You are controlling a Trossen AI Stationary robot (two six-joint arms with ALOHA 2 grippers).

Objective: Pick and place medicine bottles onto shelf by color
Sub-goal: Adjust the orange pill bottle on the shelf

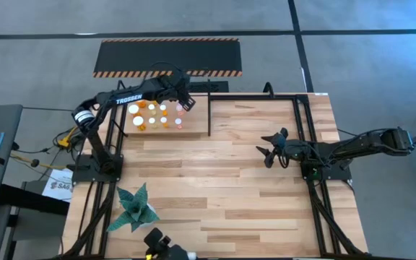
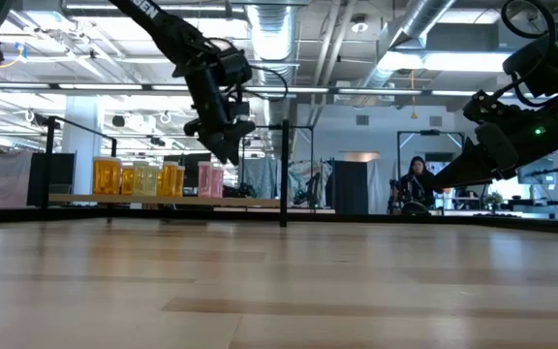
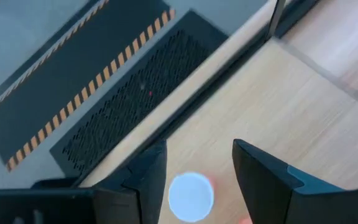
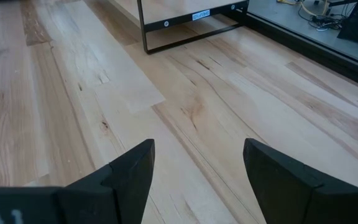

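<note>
Several medicine bottles [image 1: 156, 115] with white caps stand in rows on the shelf [image 2: 163, 201] at the table's far left: orange and amber ones [image 2: 139, 178] to the left, pinkish-red ones [image 2: 209, 179] to the right. My left gripper [image 1: 184, 103] is open just above the pinkish-red end of the rows. In the left wrist view a white-capped pinkish-red bottle [image 3: 191, 196] stands below, between its two fingers, and I see no touch. My right gripper [image 1: 268, 153] is open and empty over the table's right middle, also in its wrist view [image 4: 197, 168].
A black post [image 1: 209, 112] of the shelf frame stands just right of the bottles. Black rails [image 1: 298, 123] run along the table's far right. A black hazard-striped panel [image 1: 168, 56] lies beyond the far edge. A green leafy plant [image 1: 136, 206] sits near left. A person [image 2: 417, 184] is in the room behind.
</note>
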